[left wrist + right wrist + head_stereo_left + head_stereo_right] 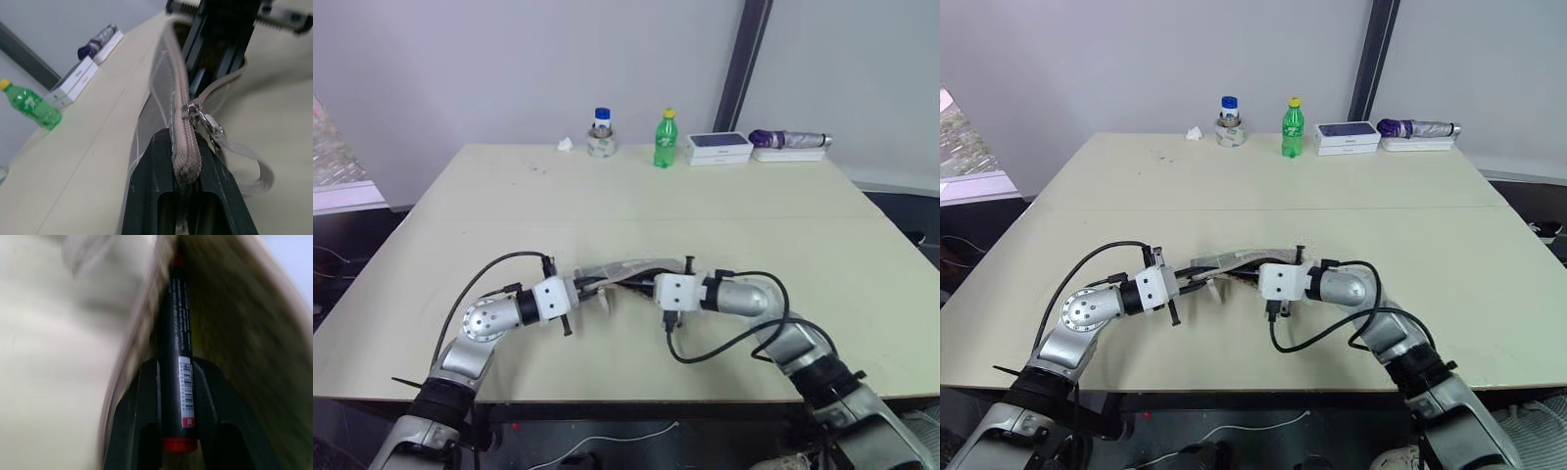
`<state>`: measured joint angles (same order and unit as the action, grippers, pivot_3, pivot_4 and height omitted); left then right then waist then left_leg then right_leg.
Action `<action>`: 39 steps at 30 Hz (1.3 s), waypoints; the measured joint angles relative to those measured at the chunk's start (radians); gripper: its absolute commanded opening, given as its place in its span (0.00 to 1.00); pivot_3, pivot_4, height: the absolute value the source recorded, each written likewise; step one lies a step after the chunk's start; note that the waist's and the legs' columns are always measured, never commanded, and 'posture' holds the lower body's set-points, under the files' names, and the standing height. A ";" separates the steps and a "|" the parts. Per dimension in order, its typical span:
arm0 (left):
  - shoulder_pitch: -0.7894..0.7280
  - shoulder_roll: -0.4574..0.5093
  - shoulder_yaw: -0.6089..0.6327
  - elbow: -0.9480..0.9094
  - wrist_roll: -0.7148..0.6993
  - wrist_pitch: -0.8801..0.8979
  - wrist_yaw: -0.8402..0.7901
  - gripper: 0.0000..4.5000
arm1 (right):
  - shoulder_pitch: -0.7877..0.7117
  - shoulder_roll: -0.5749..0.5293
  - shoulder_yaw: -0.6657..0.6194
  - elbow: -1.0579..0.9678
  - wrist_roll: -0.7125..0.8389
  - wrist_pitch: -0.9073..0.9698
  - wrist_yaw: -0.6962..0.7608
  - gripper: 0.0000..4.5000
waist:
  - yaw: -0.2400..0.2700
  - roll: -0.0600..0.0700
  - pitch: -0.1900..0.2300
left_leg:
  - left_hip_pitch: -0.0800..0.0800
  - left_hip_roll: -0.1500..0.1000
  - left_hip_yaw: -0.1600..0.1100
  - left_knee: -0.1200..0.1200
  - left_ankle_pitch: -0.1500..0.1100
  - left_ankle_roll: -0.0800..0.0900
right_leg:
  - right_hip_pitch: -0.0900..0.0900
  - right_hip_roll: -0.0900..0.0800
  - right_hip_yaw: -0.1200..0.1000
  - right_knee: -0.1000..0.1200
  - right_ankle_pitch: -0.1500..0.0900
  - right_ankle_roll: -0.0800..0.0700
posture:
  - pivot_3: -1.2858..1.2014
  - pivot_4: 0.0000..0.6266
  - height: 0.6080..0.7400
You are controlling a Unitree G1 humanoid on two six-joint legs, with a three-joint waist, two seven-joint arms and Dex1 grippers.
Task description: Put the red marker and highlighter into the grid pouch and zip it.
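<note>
The grid pouch (pixel 628 269) is lifted off the table between my two grippers, its mouth open toward the right one. My left gripper (pixel 596 287) is shut on the pouch's zip end. In the left wrist view the beige zip tape (pixel 184 147) runs between its fingers, with the zip pull (pixel 201 116) and its cord just beyond. My right gripper (pixel 178 377) is shut on the red marker (pixel 176 333), a black barrel with a red end, whose far tip points into the pouch opening (pixel 234 333). The highlighter is hidden.
Along the table's far edge stand a jar with a blue lid (pixel 601 133), a green bottle (pixel 665 140), white boxes (pixel 719 147), a purple folded item (pixel 790 140) and a scrap of paper (pixel 565 145). The table's front edge (pixel 607 399) lies close below my arms.
</note>
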<state>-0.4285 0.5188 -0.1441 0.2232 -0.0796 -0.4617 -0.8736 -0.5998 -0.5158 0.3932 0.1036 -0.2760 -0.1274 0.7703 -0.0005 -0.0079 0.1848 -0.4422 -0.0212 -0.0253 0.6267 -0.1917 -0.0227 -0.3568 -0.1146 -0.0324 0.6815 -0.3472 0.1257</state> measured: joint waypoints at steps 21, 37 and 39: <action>0.021 -0.022 0.055 0.034 -0.060 -0.006 0.011 0.00 | 0.165 -0.108 -0.140 -0.195 0.164 0.121 0.130 0.93 | -0.011 0.000 0.000 | 0.000 0.000 -0.001 0.001 0.000 0.001 | 0.001 0.000 0.000 0.000 0.000 0.000 | 0.52 0.24 1.00; -0.035 -0.096 0.009 0.082 0.050 0.034 0.112 0.00 | 0.301 0.109 -0.296 -0.513 0.591 0.621 -0.026 0.93 | 0.011 -0.001 0.000 | 0.000 0.000 -0.001 0.002 -0.001 0.002 | 0.002 -0.001 -0.001 0.000 0.000 0.000 | 0.52 0.24 1.00; -0.044 -0.096 0.008 0.082 0.065 0.039 0.120 0.00 | 0.312 0.090 -0.257 -0.509 0.576 0.673 -0.031 0.93 | 0.013 -0.001 0.000 | 0.000 -0.001 -0.001 0.002 -0.001 0.002 | 0.002 -0.001 -0.001 0.000 0.000 0.000 | 0.52 0.24 1.00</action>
<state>-0.4727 0.4233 -0.1363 0.3055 -0.0151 -0.4222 -0.7535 -0.2874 -0.4255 0.1366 -0.4054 0.3004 0.5457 0.7389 0.0124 -0.0090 0.1851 -0.4423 -0.0218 -0.0266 0.6286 -0.1930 -0.0205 -0.3550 -0.1160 -0.0332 0.6814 -0.3471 0.1258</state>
